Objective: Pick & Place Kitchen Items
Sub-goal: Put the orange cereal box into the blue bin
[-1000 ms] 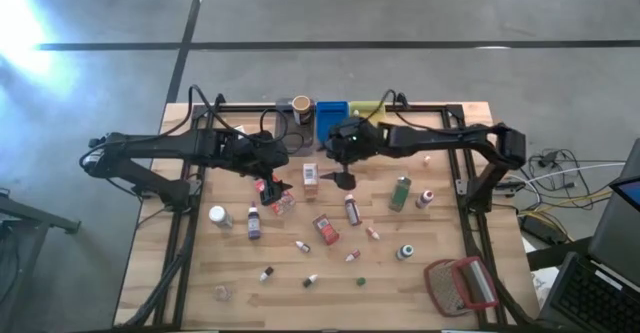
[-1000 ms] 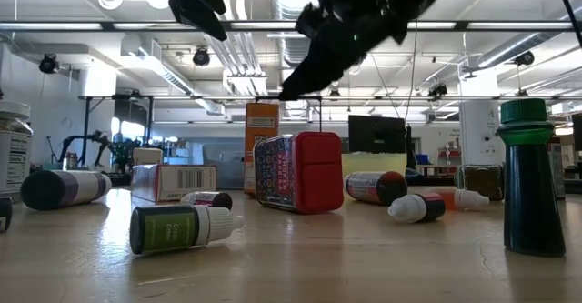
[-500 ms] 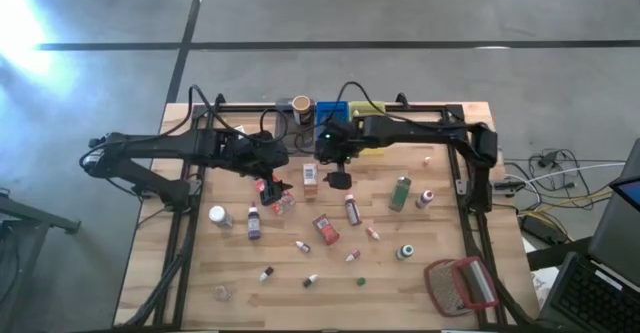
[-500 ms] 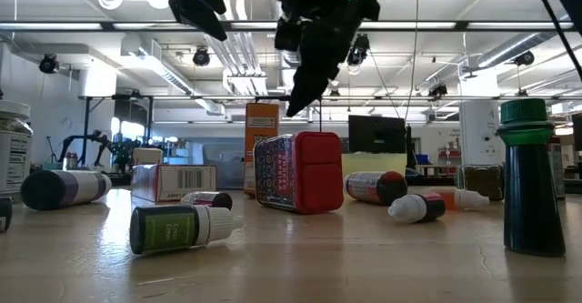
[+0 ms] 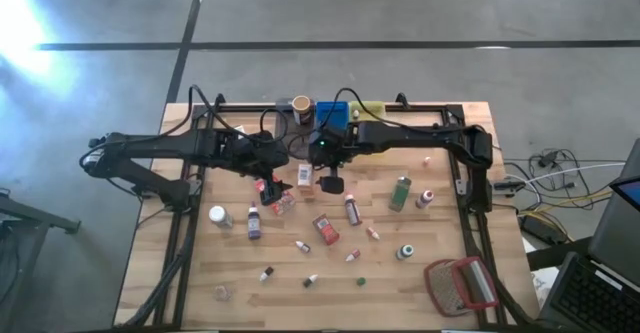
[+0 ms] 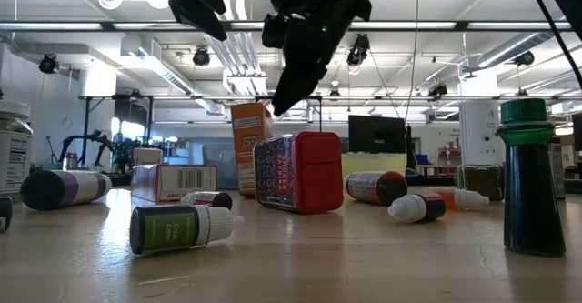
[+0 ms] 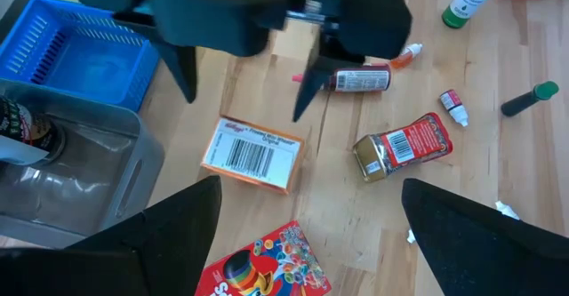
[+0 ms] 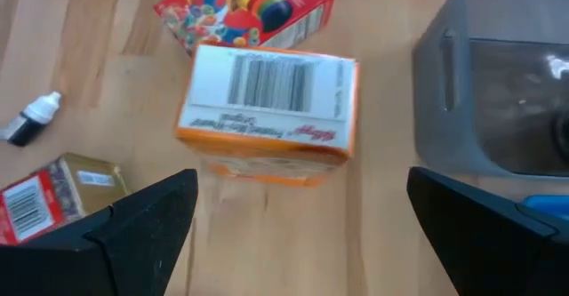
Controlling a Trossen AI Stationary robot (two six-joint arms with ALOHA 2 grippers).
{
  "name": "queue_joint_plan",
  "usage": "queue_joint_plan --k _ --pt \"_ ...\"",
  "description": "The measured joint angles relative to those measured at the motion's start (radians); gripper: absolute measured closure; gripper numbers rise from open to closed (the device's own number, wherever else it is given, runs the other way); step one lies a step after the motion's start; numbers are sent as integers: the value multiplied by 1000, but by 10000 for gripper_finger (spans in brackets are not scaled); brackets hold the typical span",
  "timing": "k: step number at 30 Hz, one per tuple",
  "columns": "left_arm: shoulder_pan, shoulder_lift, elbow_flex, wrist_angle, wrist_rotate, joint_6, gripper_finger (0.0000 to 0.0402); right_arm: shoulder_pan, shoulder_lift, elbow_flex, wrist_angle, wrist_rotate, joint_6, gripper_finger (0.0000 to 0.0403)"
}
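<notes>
Hovering right gripper, fingers spread, above orange box.

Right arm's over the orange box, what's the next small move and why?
Probably lower straight down. The right end effector hangs open above the orange cardboard box with a barcode, which sits centred between its fingers, not yet gripped. The left end effector waits open nearby.

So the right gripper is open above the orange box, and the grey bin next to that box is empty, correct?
Not quite. The right gripper does hang open over the orange box, but the grey bin beside it is not empty: the left wrist view shows a dark jar standing inside it, and the high view shows it there too.
</notes>
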Motion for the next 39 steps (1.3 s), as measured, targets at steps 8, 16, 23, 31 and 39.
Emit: queue_joint_plan --k 8,16,23,31,39 --pt "0 0 0 0 0 0 46 11 -4 0 10 0 27 3" --pt "0 0 0 0 0 0 46 19 -4 0 15 -1 77 3" --pt "0 0 0 0 0 0 46 30 -4 0 66 -1 113 3" --pt "0 0 0 0 0 0 46 42 -4 -1 79 3 134 3" --pt "-1 0 0 0 0 0 46 46 -2 -11 110 53 152 3"
